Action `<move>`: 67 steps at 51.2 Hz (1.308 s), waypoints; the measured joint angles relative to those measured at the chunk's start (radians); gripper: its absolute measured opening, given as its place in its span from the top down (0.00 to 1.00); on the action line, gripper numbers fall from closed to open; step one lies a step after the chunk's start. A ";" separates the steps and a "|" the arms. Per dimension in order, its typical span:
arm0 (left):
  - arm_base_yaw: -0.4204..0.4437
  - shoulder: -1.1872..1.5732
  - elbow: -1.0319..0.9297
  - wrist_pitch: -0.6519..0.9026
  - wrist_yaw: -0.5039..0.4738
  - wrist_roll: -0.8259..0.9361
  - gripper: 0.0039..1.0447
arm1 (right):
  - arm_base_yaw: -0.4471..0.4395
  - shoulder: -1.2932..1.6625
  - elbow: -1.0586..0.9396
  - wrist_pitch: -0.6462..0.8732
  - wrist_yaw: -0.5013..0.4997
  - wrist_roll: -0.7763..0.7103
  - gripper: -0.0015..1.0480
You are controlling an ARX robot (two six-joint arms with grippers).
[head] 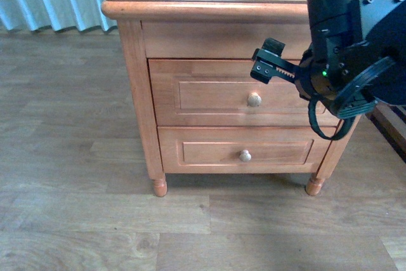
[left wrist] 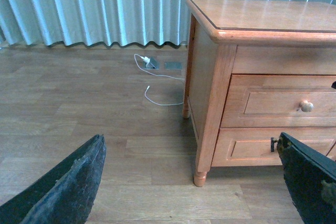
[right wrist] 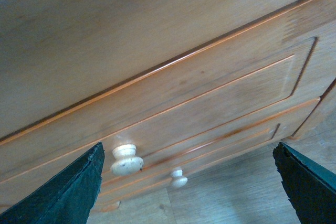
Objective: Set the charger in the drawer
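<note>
Front view, left to right: bare wooden floor (head: pixel 63 157); a honey-coloured nightstand (head: pixel 130 93) with two closed drawers; the right gripper (head: pixel 271 61) at the far right, held just in front of the upper drawer (head: pixel 209 93), above and to the right of its round pale knob (head: pixel 254 99). The lower drawer (head: pixel 209 150) sits beneath with its own knob.

In the right wrist view the fingers (right wrist: pixel 63 192) stand wide apart with nothing between them, and the knob lies near one finger rather than centred between the two. The left gripper (left wrist: pixel 191 182) appears only in its own wrist view, jaws likewise spread and empty, hanging well clear of the nightstand's corner.

The charger is visible in the left wrist view. Its white cable (left wrist: pixel 157 85) and small block lie on the floor beside the nightstand, near the curtain (left wrist: pixel 105 3).

Risks, as a judgement: closing from this offset may let the fingers slip off the small knob, and with the drawer closed and the charger still on the floor, nothing can yet be stowed.
</note>
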 joint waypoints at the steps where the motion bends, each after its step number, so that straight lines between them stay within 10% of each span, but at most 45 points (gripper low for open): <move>1: 0.000 0.000 0.000 0.000 0.000 0.000 0.05 | -0.001 -0.008 -0.007 0.000 -0.008 -0.004 0.08; 46: 0.000 0.000 0.000 0.000 0.000 0.000 0.05 | -0.125 -1.136 -0.526 -0.445 -0.334 -0.304 0.08; 67: 0.000 0.000 0.000 0.000 0.000 0.000 0.05 | -0.435 -1.666 -0.691 -0.681 -0.498 -0.302 0.08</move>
